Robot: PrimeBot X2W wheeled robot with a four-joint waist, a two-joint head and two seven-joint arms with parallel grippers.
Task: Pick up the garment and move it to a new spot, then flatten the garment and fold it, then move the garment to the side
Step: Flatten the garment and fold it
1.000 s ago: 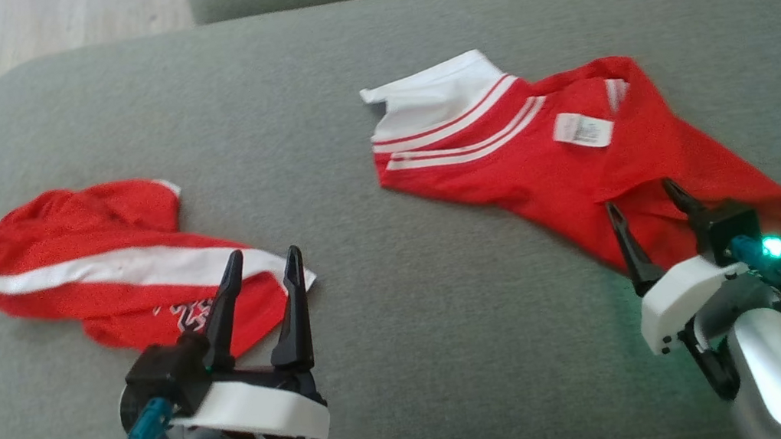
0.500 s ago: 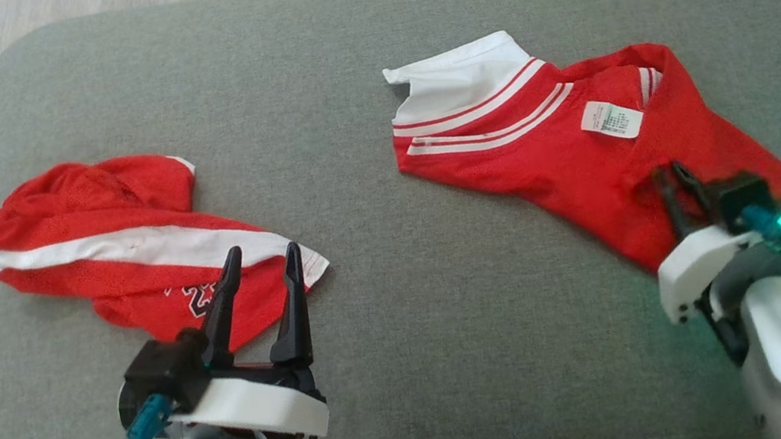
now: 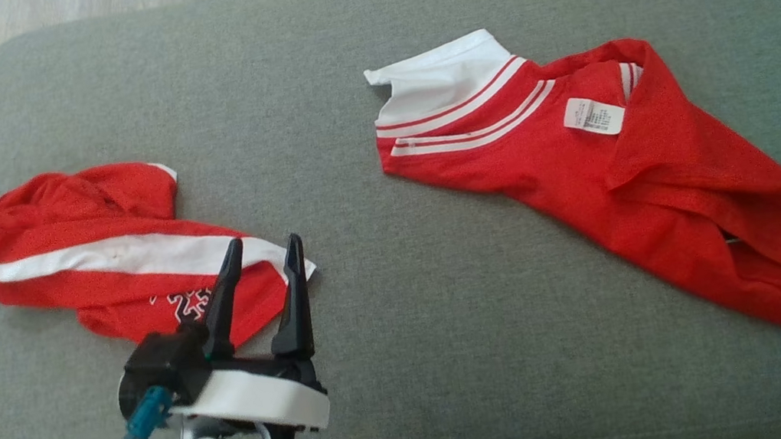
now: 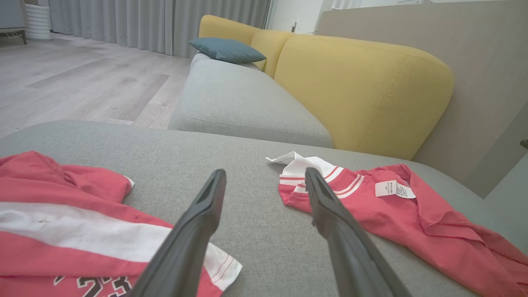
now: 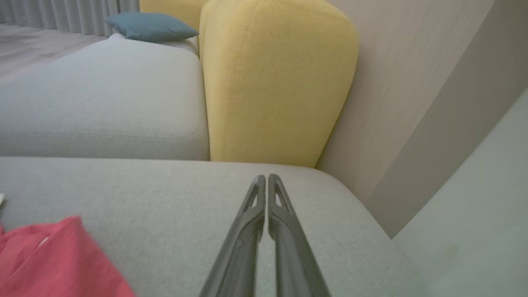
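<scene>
Left claw, fingers apart and empty, hangs by the near right corner of the red jersey on the grey cushion. The red shirt lies crumpled at right. Right claw, fingers together, grips nothing above bare cushion.

- grey seat cushion, below left gripper
- yellow backrest, ahead-right of it
- blue pillow, far ahead
- wood floor, ahead-left
- grey curtains, beyond the floor
</scene>
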